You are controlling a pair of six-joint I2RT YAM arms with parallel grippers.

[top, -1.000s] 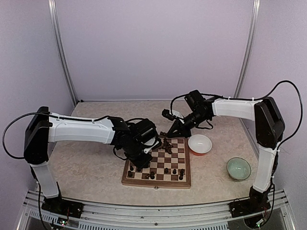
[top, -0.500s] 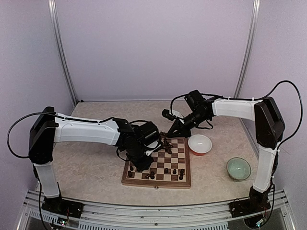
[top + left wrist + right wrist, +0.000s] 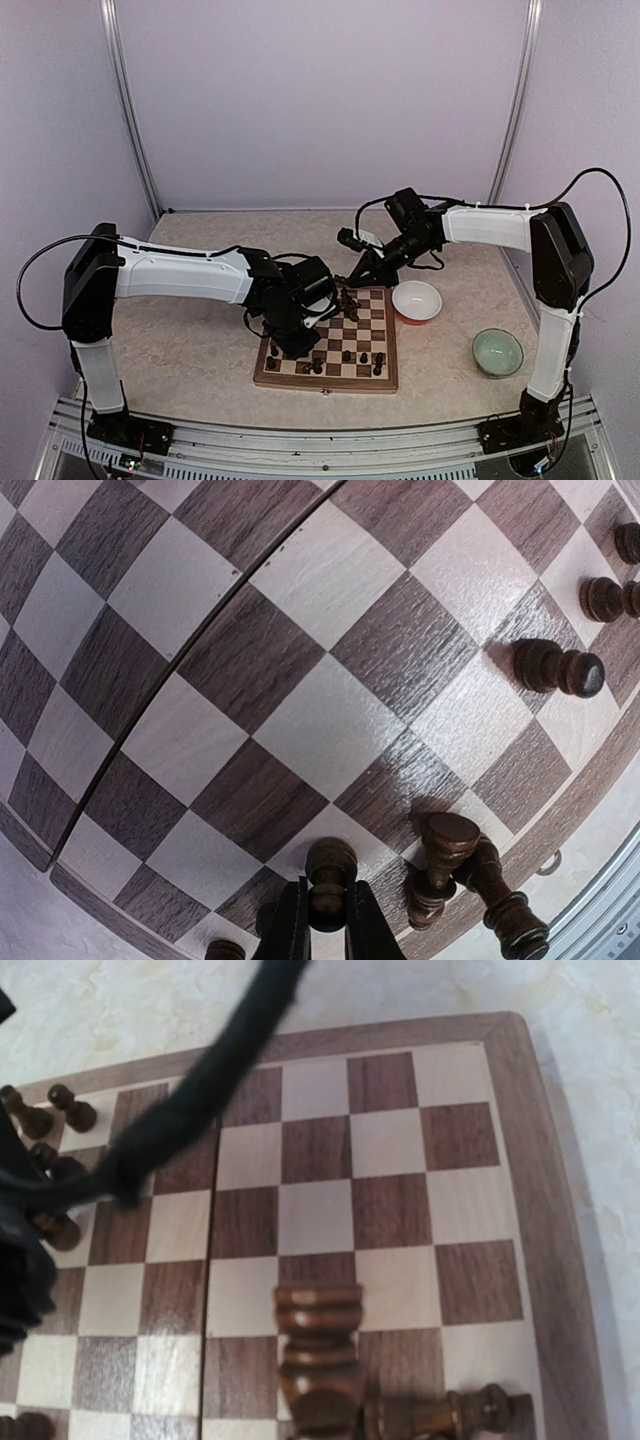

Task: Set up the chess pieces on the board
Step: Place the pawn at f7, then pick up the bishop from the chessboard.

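Both arms are working over the board (image 3: 375, 325), but neither is moving now: vs 1 s ago the L gripper (image 3: 327, 910) is slightly lower, upper arm swung in. Its fingers are clamping a dark pawn (image 3: 330, 862) just beside toppled pieces (image 3: 470, 885). R gripper (image 3: 352, 278) is staying over the pile (image 3: 347, 298) at the far edge; a rook-like piece (image 3: 318, 1360) is looming at its cam, grip state can't tell. Prob a pawn placement is starting, most pcs waiting
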